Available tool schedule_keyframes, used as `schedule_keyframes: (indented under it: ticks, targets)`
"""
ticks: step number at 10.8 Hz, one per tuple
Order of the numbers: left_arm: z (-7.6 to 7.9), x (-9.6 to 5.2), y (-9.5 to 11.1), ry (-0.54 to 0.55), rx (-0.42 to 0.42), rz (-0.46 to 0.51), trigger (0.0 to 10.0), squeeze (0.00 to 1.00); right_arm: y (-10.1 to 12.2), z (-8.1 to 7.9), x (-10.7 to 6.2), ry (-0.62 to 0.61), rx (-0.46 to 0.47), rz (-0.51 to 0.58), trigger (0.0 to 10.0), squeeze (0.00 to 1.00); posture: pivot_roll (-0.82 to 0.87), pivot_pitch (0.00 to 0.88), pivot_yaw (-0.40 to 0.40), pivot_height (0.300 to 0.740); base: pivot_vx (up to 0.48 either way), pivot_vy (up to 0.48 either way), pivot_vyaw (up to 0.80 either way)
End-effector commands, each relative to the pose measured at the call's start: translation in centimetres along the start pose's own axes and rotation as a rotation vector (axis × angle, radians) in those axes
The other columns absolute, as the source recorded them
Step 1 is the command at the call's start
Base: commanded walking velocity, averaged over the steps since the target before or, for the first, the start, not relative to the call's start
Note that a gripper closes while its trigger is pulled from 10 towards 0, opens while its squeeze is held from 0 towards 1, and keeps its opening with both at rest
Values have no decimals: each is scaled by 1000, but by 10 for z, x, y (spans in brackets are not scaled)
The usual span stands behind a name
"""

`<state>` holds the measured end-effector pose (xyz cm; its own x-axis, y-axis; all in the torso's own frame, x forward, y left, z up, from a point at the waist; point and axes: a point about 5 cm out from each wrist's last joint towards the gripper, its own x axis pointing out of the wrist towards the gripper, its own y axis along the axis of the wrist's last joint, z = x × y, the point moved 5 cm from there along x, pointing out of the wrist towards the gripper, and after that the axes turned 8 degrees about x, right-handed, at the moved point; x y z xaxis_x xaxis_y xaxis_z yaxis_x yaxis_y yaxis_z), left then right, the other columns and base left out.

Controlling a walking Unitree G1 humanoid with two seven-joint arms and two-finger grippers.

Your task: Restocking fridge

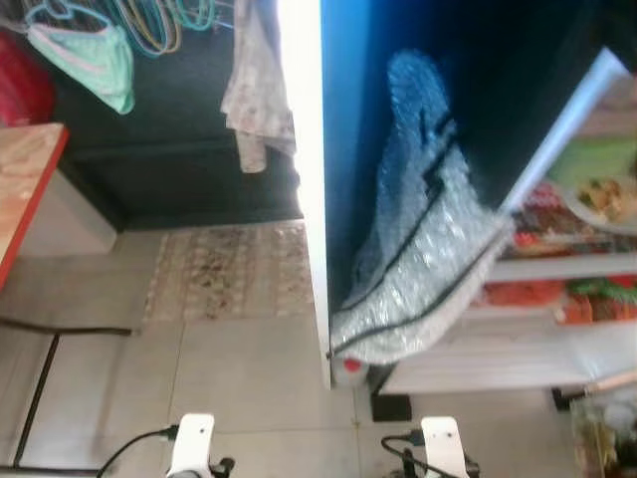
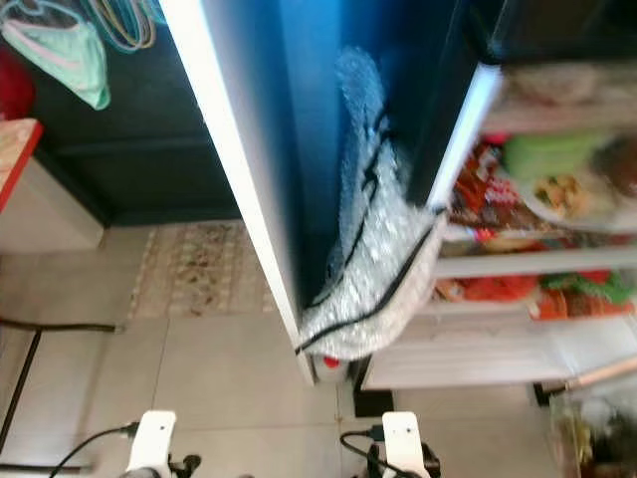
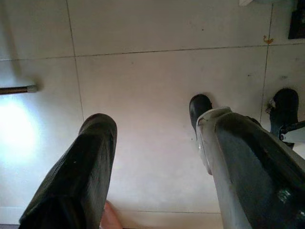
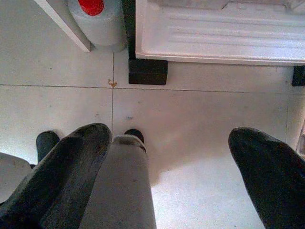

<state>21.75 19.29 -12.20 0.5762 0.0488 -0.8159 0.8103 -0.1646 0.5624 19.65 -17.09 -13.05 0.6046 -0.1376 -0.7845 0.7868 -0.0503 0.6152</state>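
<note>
Open fridge at two o'clock, shelves point(image 2: 528, 261) exposed for restocking. Left gripper point(image 3: 157, 143) and right gripper point(image 4: 190, 162) high over floor tiles point(image 1: 239, 368), fingers apart, empty, presumably idle.

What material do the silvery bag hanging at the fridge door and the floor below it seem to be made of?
The silvery bag looks like bubble-textured foil or plastic, shiny, with a dark seam line; likely an insulated bag, though blur leaves it open. The floor appears to be pale glazed tile: straight grout lines and a soft sheen. The fridge door edge looks smooth and white.
</note>
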Motion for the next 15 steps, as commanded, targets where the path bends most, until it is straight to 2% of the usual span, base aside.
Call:
schedule_keyframes:
  ticks: [1,4,14,15]
  targets:
    - [-1,-2,-17,1,5,-50,10000,0,-23,1,-5,-10,18,-71,10000,0,-135,135,82,740,0,0,0]
    - [3,0,-3,-6,0,-23,10000,0,-11,1,-2,11,39,-41,10000,0,-148,106,62,740,0,0,0]
    - [3,0,-3,-6,0,-23,10000,0,-11,1,-2,11,39,-41,10000,0,-148,106,62,740,0,0,0]
    - [54,6,66,-72,-3,97,10000,0,37,22,8,-45,88,79,10000,0,-233,0,16,740,0,292,0]
